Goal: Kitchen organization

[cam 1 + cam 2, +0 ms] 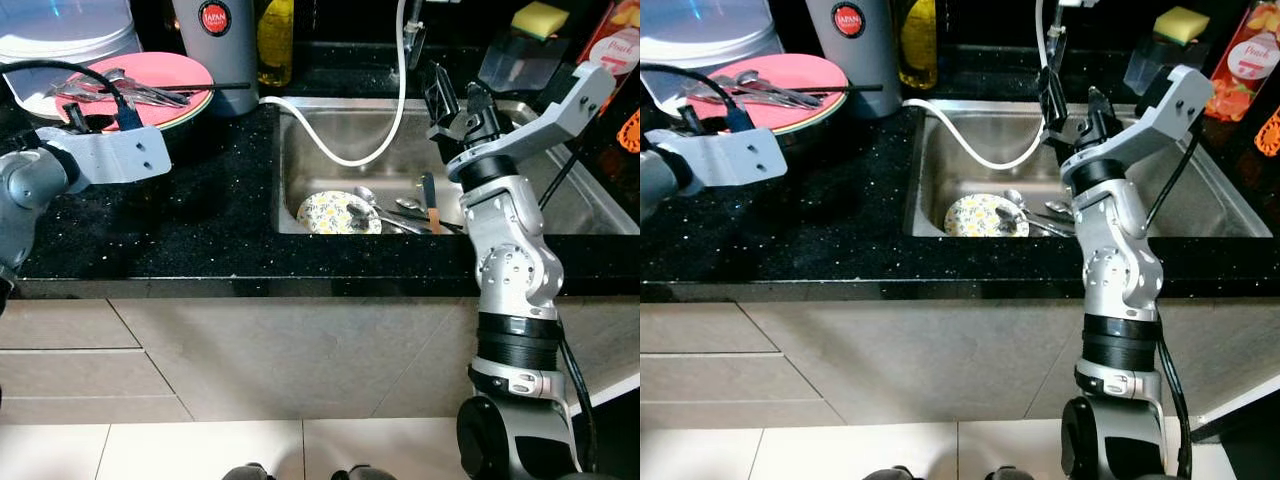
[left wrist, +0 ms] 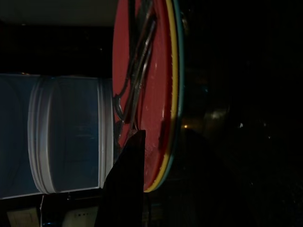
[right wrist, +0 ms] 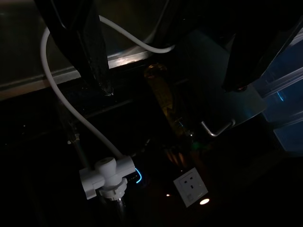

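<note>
A white hose (image 1: pixel 340 150) curves from the tap into the steel sink. Far right, a yellow sponge (image 1: pixel 540 17) tops a clear holder. A wall socket (image 3: pixel 191 185) sits behind.

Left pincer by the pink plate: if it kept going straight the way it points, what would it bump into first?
Most likely the pink plate with cutlery on it; the left pincer aims at its rim, though depth is unclear.

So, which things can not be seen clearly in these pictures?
- Left gripper: left wrist view is dark, one finger visible, open or shut unclear.
- Cutlery in the sink: right arm hides part of it in the eye views.
- White containers: cut off by the top edge.
- Label on the grey canister: too small to read fully.
</note>
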Controlling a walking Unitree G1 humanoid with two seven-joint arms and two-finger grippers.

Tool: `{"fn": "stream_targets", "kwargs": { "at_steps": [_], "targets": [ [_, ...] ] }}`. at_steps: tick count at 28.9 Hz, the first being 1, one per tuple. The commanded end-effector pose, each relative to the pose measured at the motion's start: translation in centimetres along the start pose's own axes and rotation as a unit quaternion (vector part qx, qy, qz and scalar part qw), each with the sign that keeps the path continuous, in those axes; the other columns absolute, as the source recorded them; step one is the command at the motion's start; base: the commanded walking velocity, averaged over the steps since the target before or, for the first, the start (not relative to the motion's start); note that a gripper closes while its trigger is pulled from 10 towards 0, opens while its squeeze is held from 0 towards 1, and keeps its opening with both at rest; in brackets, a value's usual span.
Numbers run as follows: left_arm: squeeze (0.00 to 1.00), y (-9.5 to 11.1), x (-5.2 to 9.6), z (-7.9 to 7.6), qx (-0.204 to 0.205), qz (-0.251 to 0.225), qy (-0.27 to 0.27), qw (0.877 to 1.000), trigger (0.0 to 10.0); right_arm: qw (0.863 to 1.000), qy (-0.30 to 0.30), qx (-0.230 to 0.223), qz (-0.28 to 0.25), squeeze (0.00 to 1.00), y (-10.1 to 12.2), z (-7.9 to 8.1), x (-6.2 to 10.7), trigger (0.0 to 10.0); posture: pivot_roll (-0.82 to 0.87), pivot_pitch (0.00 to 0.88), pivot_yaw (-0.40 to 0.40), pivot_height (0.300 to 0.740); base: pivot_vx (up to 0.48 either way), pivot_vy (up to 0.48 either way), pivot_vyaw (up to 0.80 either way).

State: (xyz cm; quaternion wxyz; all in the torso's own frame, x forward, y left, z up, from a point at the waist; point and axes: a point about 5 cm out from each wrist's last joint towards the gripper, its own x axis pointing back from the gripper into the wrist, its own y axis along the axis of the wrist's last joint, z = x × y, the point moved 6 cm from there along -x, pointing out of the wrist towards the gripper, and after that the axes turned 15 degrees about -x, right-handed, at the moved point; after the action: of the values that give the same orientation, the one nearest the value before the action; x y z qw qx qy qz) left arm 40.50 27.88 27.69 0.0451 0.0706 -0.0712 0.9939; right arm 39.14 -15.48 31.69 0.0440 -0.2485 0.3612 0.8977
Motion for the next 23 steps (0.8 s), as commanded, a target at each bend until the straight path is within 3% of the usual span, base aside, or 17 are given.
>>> {"fn": "stream_targets", "kwargs": {
  "at_steps": [1, 8, 9, 10, 11, 23],
  "targets": [
    [0.0, -0.2, 0.1, 0.4, -0.016, 0.003, 0.001, 1.0, 10.0, 1.0, -0.003, 0.001, 0.002, 0.0, 0.0, -0.1, 0.1, 10.0, 0.09, 0.059, -0.036, 0.74, 0.0, 0.0, 0.0],
    [0.0, -1.0, -1.4, 0.2, -0.002, 0.019, 0.013, 1.0, 9.8, 1.0, -0.004, 0.003, -0.002, 0.0, 0.4, -0.2, 0.1, 10.0, 0.08, 0.057, -0.036, 0.74, 0.0, 0.0, 0.0],
    [0.0, -1.0, -1.5, 0.5, -0.006, 0.018, 0.02, 1.0, 4.0, 1.0, -0.003, 0.003, -0.002, 0.0, 0.4, -0.1, 0.1, 10.0, 0.08, 0.057, -0.037, 0.74, 0.0, 0.0, 0.0],
    [0.0, -1.0, -1.6, 0.6, -0.007, 0.018, 0.026, 0.999, 1.0, 1.0, -0.003, 0.003, -0.002, 0.0, 0.3, -0.1, 0.1, 10.0, 0.08, 0.057, -0.038, 0.74, 0.0, 0.0, 0.0],
    [0.0, -1.0, -1.6, 0.7, -0.008, 0.017, 0.029, 0.999, 0.0, 1.0, -0.003, 0.003, -0.002, 0.0, 0.3, -0.1, 0.0, 10.0, 0.08, 0.057, -0.038, 0.74, 0.0, 0.0, 0.0],
    [0.0, -0.8, -1.7, 1.0, -0.019, 0.008, 0.046, 0.999, 0.0, 1.0, -0.001, 0.001, -0.003, 0.0, 0.3, 0.1, -0.1, 10.0, 0.08, 0.054, -0.039, 0.74, 0.0, 0.0, 0.0]
  ]
}}
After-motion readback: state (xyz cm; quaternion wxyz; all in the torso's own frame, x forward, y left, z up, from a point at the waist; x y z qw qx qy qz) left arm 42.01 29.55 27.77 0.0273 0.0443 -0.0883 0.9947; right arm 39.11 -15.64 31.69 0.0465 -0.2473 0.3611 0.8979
